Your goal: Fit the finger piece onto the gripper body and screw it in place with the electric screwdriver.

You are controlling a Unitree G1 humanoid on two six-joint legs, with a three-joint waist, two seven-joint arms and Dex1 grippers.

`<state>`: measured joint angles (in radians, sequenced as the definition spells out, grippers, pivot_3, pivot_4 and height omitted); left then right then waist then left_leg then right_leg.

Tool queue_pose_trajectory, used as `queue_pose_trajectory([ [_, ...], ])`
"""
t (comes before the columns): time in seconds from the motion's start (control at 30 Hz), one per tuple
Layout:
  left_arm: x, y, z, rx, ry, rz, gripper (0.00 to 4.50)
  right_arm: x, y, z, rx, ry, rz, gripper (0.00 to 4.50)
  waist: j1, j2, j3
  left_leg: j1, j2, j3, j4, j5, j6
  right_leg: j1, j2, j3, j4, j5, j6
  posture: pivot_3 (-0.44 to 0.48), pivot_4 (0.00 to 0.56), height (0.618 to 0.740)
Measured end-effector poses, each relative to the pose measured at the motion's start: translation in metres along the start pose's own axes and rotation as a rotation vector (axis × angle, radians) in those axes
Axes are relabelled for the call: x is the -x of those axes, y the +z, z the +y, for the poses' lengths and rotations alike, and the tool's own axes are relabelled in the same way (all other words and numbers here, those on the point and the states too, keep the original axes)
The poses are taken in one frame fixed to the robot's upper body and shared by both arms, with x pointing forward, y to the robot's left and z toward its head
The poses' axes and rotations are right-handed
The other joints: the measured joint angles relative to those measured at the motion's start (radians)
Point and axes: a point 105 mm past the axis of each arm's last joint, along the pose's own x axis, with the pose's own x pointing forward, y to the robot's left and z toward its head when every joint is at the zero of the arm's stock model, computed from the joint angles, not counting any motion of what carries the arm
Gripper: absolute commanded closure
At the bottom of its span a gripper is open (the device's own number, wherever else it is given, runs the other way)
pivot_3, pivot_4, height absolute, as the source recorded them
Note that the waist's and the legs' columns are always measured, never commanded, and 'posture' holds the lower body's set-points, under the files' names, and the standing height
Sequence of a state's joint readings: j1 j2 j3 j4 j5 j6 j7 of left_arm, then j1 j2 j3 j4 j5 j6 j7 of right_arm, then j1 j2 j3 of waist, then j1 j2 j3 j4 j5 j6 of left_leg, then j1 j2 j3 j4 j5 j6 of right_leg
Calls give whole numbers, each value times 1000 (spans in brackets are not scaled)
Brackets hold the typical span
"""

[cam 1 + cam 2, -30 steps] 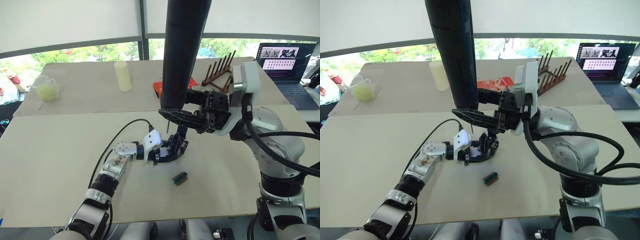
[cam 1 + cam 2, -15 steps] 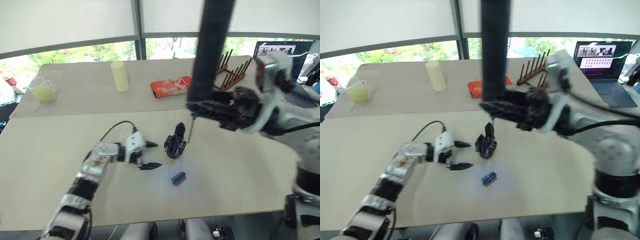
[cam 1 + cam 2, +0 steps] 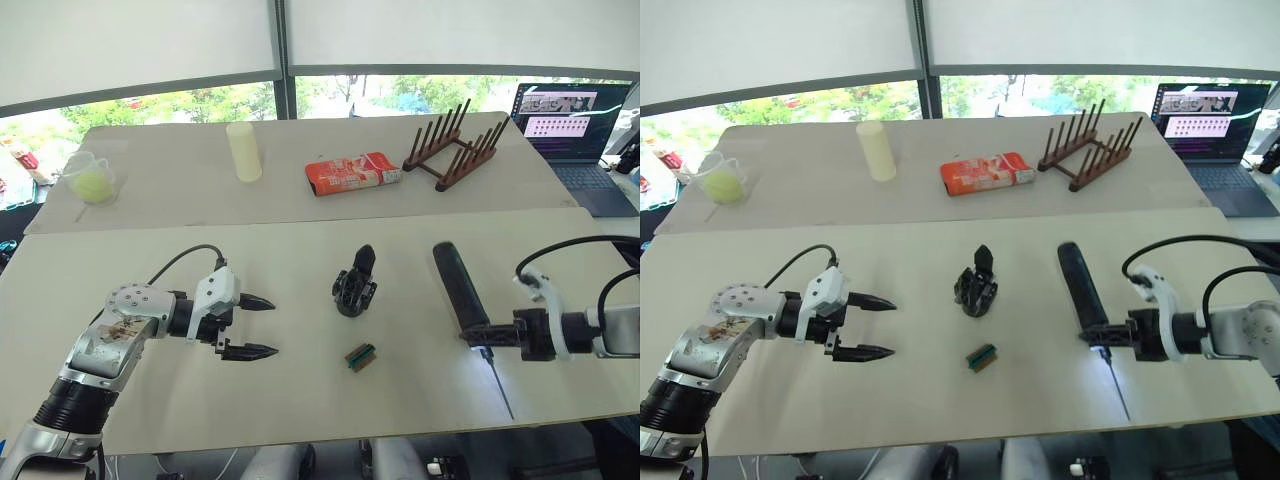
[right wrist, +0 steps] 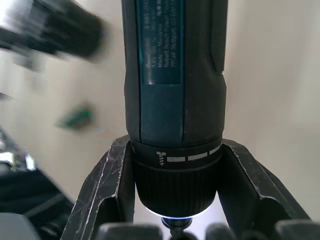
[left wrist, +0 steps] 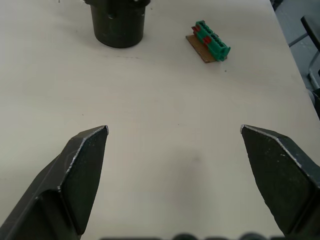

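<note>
- You have just pulled both arms away from the small chunky black gripper body [image 3: 354, 283]; it now stands alone at frame centre, its pointed finger piece [image 3: 363, 259] apparently seated on top.
- Your right gripper [image 3: 512, 335], at right, has swung the long, smooth navy-black electric screwdriver [image 3: 461, 293] down to the table, jaws clamped around its ribbed collar, thin metal bit pointing toward the lower edge.
- Your left gripper [image 3: 256, 326], lower left, gapes wide and empty.
- That suggests screwing is finished or paused; I cannot see the screw.
- A little green-brown connector block [image 3: 360, 356] lies just below the body.
</note>
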<state>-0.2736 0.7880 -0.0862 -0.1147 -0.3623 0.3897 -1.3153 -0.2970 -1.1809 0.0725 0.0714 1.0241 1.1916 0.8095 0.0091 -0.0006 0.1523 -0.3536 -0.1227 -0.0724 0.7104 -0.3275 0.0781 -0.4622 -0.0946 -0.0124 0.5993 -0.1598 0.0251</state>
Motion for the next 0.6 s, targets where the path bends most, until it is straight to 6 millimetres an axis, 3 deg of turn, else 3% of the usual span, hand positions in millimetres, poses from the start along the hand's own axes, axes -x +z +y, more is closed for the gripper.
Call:
queue_pose_trajectory([
  [0.03, 1, 1, 1, -1, 7, -3, 0, -1, 1, -1, 28, 8, 4, 2596, -2, 0, 0, 0, 0, 0, 0, 0, 0, 1, 0, 0, 0, 0, 0, 0, 150, 740],
  [0.07, 2, 2, 1, -2, 13, -3, 0, -1, 2, -4, 60, 14, 3, 1568, -4, 0, 0, 1, 1, 0, 0, 0, 0, 2, 1, 0, -1, 0, 1, 0, 150, 740],
  [0.17, 9, -3, 0, 16, 22, 17, 0, 9, 9, -12, 124, 12, -22, 562, -1, 0, 0, 1, 0, 0, 0, 0, 0, 2, 1, 0, -3, 2, 2, 0, 150, 740],
  [0.23, 20, -7, -1, 49, 26, 43, 0, 27, 11, -14, 199, 10, -44, 43, 5, 1, 1, 0, 0, 0, 0, 0, 0, 1, 2, -1, -4, 2, 3, 0, 150, 740],
  [0.33, 36, -7, -2, 86, 25, 69, 0, 50, 12, -10, 369, 31, -70, 43, 9, 1, 1, 0, 0, -1, 0, 0, 0, 1, 2, -2, -4, 2, 3, 0, 150, 740],
  [0.47, 74, 1, 5, 119, 85, 96, 0, 85, -1, -15, 621, 22, -47, 43, 5, 2, 1, 1, 0, 0, 0, 0, 0, 2, 4, -2, -4, 2, 3, 0, 150, 740],
  [0.6, 98, 4, 13, 129, 155, 107, 0, 116, 2, -19, 691, -44, -128, 43, -2, 3, 2, 2, 0, 0, 0, -4, -8, 3, 2, 0, -4, 2, 3, 0, 150, 740],
])
